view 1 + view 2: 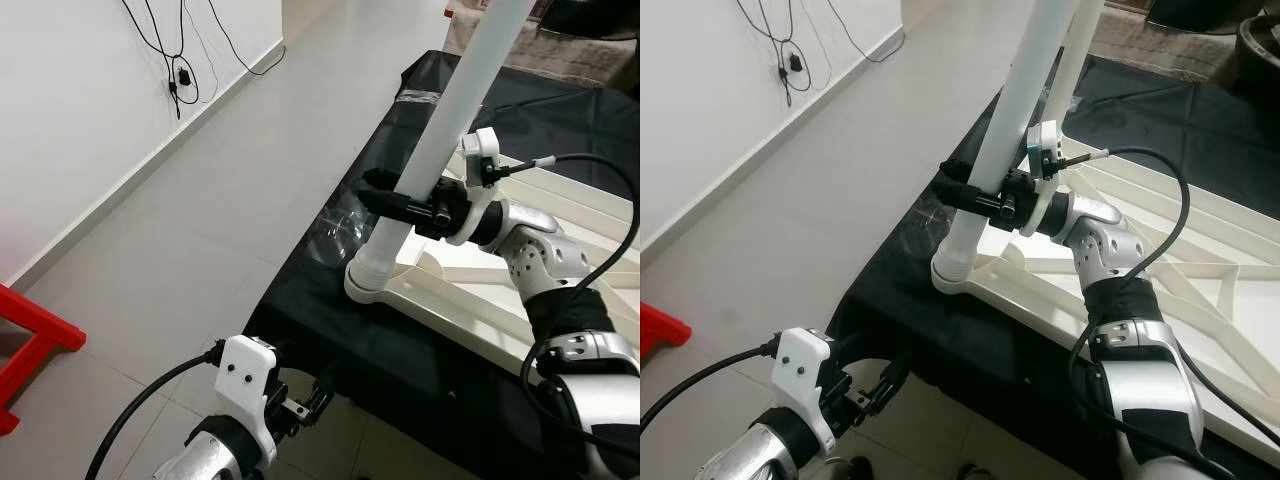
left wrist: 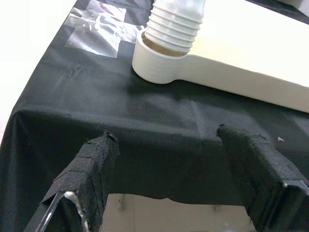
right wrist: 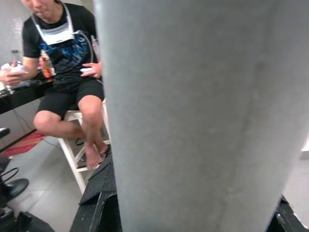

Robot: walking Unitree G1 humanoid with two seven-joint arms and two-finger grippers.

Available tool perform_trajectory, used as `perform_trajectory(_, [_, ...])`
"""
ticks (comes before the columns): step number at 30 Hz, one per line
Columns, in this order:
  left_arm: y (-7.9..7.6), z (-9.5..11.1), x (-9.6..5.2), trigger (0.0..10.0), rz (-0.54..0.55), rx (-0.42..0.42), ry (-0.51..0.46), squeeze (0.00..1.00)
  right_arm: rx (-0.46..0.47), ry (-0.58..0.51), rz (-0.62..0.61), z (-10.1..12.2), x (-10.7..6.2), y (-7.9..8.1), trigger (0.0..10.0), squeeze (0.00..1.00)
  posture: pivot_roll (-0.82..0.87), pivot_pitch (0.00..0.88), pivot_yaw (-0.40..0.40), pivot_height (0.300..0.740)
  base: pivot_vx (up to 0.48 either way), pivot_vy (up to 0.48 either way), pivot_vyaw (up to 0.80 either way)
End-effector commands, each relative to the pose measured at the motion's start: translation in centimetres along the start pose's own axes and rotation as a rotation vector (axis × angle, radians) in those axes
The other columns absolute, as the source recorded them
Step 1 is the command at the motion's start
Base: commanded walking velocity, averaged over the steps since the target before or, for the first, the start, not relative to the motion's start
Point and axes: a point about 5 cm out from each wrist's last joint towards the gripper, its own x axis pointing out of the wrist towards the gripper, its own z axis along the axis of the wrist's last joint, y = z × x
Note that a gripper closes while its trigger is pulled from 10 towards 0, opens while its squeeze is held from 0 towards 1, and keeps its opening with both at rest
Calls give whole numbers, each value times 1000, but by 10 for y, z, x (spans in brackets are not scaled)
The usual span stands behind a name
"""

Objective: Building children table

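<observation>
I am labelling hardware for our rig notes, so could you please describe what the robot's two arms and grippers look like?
Both arms are silver metal with white plastic wrist housings and black cables. The right arm has a black wrapped band at mid-forearm. The right gripper has long black fingers; the left gripper fingers are wrapped in black fabric tape.

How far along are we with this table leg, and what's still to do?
Done: the white tabletop lies upside down on the black cloth, and the leg stands with its threaded end in the corner socket.

In hand: the right gripper is shut on the leg, which tilts.

Left: threads show above the socket, so it likely isn't fully seated. The left gripper hangs open below the table edge.
</observation>
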Motion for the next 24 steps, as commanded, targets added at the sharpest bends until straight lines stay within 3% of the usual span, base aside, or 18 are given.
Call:
perform_trajectory(1, [-3, -1, -2, 10000, 1, -7, 16, 0, -1, 13, 29, -4, 1, 2, 10000, 0, 132, 266, -53, 740, 0, 0, 0])
perform_trajectory(12, [-3, -1, -1, 10000, -3, -2, 20, 0, -46, 123, 165, -14, 12, 9, 10000, 0, 133, 276, -49, 740, 0, 0, 0])
perform_trajectory(24, [-6, 1, -3, 10000, 0, -2, 20, 0, -111, 146, 160, -6, 27, -1, 10000, 0, 144, 302, -59, 740, 0, 0, 0])
